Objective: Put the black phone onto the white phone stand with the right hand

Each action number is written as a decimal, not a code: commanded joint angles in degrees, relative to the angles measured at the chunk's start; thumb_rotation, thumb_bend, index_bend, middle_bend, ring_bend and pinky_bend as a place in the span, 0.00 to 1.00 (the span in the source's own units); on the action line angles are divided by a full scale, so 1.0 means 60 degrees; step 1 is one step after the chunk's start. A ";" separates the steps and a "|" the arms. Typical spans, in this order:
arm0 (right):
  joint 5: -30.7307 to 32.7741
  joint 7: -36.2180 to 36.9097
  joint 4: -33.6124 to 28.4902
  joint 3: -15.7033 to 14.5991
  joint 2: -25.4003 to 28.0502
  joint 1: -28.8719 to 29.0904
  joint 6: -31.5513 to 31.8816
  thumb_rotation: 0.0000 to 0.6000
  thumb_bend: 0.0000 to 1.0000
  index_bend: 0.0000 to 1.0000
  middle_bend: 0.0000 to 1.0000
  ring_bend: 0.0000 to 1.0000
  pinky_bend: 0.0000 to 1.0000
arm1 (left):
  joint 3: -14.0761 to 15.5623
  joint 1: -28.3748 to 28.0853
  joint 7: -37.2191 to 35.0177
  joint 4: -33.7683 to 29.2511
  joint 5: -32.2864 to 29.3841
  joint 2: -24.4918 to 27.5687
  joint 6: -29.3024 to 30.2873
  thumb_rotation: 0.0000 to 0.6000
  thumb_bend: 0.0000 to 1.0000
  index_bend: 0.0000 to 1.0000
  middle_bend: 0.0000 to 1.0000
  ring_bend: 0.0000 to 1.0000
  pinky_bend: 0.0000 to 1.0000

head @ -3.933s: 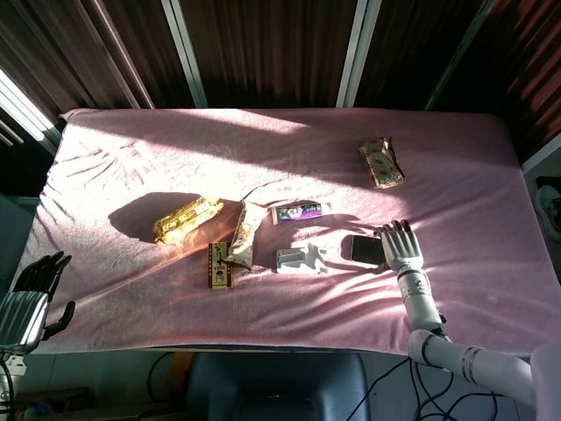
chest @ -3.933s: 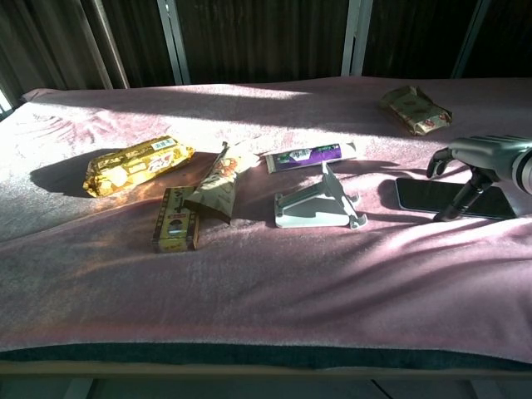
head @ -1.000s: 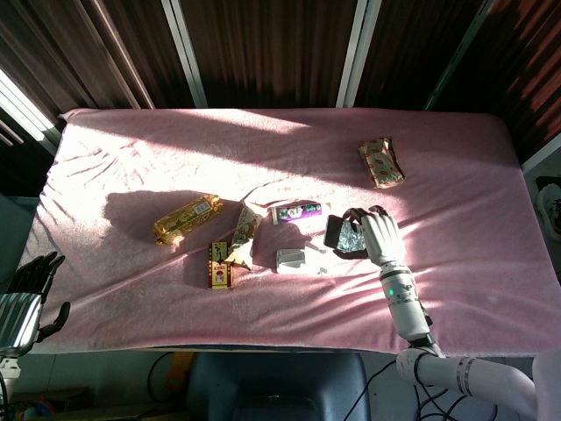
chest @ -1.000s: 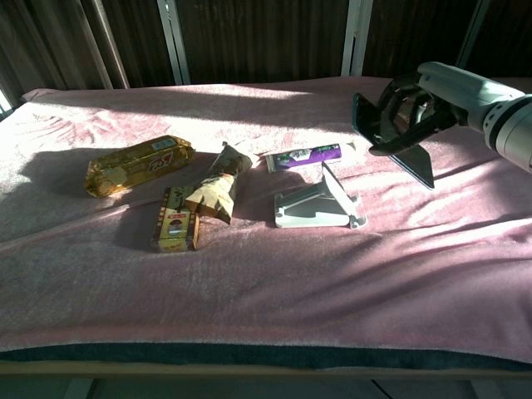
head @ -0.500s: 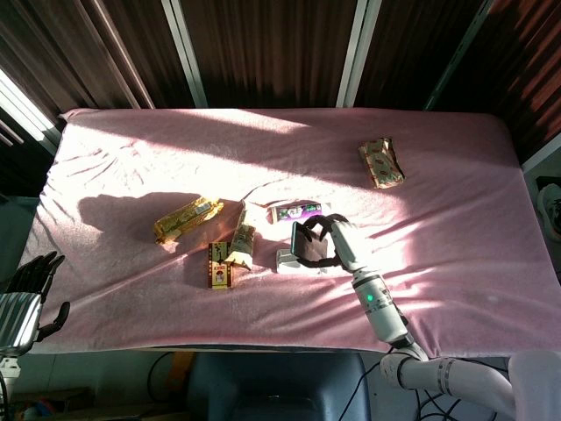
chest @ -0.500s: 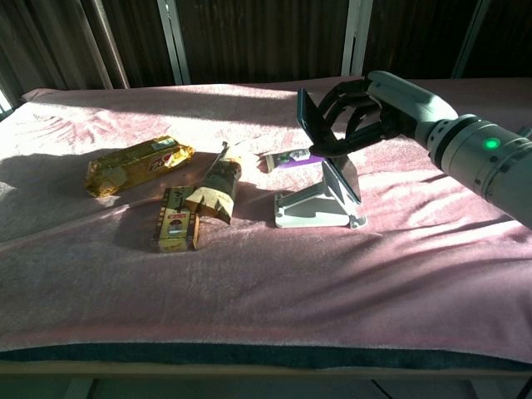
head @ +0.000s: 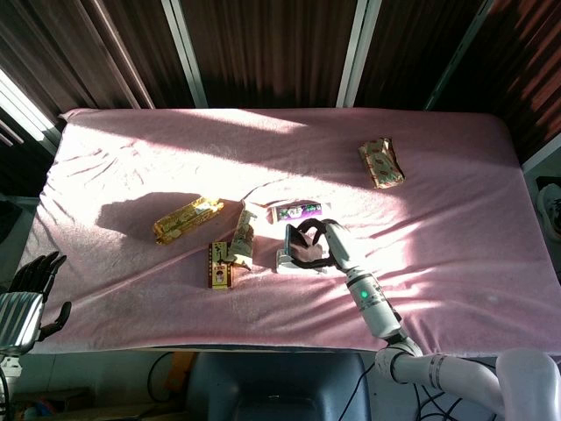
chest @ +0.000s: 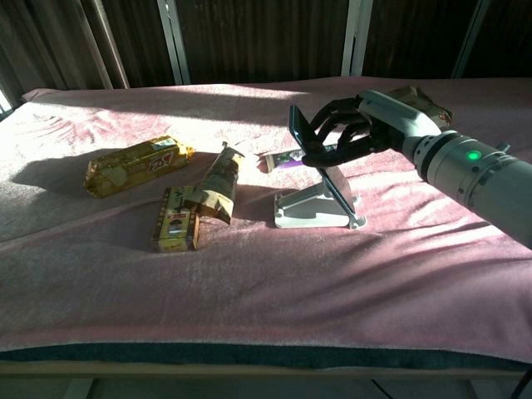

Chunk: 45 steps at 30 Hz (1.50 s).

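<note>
Far to the left of the working robot hand, the left robot hand [head: 31, 294] hangs off the worktop [head: 131, 149] edge, fingers apart, holding nothing. Between them lie a gold snack pack [chest: 137, 165], a small box [chest: 174, 220] and a tan sachet [chest: 218, 187]. The right robot hand [chest: 353, 129] is clamped on the black phone [chest: 312, 154], held tilted just above the white phone stand [chest: 320, 208], its lower end near the hooks at the stand's right side. The phone is judged stiff, slick and light; gripping its long edges looks safest. Half a second ago it sat slightly higher and further right; a purple tube [chest: 291, 158] lies behind.
</note>
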 commanded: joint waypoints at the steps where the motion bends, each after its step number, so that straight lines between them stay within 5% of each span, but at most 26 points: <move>1: -0.0013 0.0189 0.0121 0.0007 -0.0024 -0.0035 -0.0073 1.00 0.29 1.00 0.79 0.59 0.35 | 0.0000 -0.0002 0.0010 0.0000 -0.0002 -0.0006 -0.0003 1.00 0.41 0.00 0.04 0.03 0.12; 29: -0.0782 0.1065 0.1118 -0.0292 -0.0294 -0.0070 -0.0257 1.00 0.28 0.94 0.79 0.58 0.35 | 0.0037 0.0033 -0.0031 -0.0001 0.0092 0.0002 0.0089 1.00 0.41 0.00 0.04 0.03 0.12; 33: -0.0779 0.1026 0.1144 -0.0345 -0.0293 -0.0089 -0.0323 1.00 0.28 0.74 0.71 0.51 0.35 | 0.0043 0.0032 -0.0026 0.0000 0.0090 0.0001 0.0076 1.00 0.41 0.00 0.04 0.03 0.12; 39: -0.0746 0.1045 0.0982 -0.0358 -0.0143 -0.0101 -0.0490 1.00 0.28 0.28 0.45 0.33 0.33 | 0.0042 0.0020 -0.0006 -0.0005 0.0088 -0.0005 0.0056 1.00 0.41 0.00 0.04 0.03 0.12; 45: -0.0853 0.0792 0.0645 -0.0441 0.0133 -0.0197 -0.0369 1.00 0.22 0.04 0.30 0.19 0.27 | 0.0046 0.0019 -0.0008 -0.0005 0.0100 -0.0005 0.0060 1.00 0.41 0.00 0.04 0.03 0.12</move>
